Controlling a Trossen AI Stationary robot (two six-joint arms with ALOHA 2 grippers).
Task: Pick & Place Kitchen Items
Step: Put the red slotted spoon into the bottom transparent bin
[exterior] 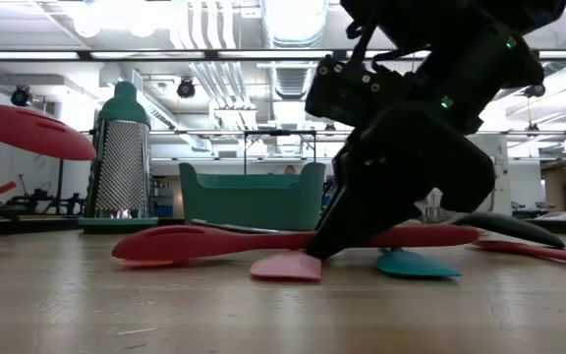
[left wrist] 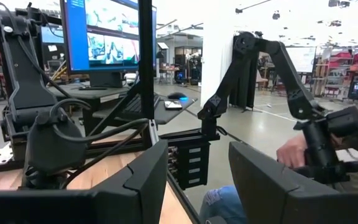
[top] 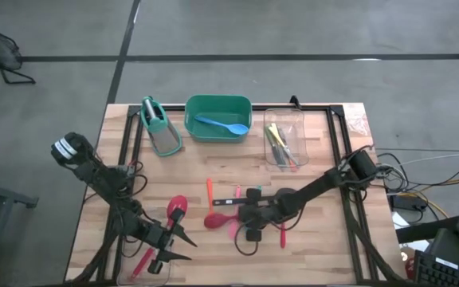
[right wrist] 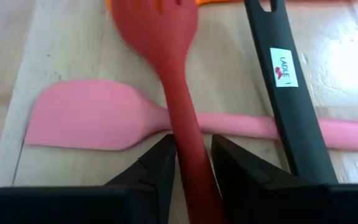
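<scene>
From above, the right claw (top: 249, 214) sits low over a cluster of utensils at the counter's (top: 325, 247) near middle, while the left claw (top: 170, 245) hangs near the near-left edge beside a red spatula (top: 176, 209). At the far side stand a grater (top: 159, 126), a green tub (top: 218, 118) holding a blue spoon (top: 223, 125), and a clear bin (top: 284, 137).

The low view adds the red spoon (exterior: 263, 242) lying flat under the right arm, with a pink spatula (exterior: 286, 265) blade and a teal piece (exterior: 416, 264) in front.

The left wrist view shows its claw (left wrist: 197, 180) open and empty, aimed past the counter edge at a person's hand (left wrist: 294, 151).

The right wrist view shows the fingers (right wrist: 154, 171) closing around the red spoon's (right wrist: 169, 74) handle, crossing the pink spatula (right wrist: 98, 123), with a black ladle (right wrist: 288, 87) handle just beside it.
</scene>
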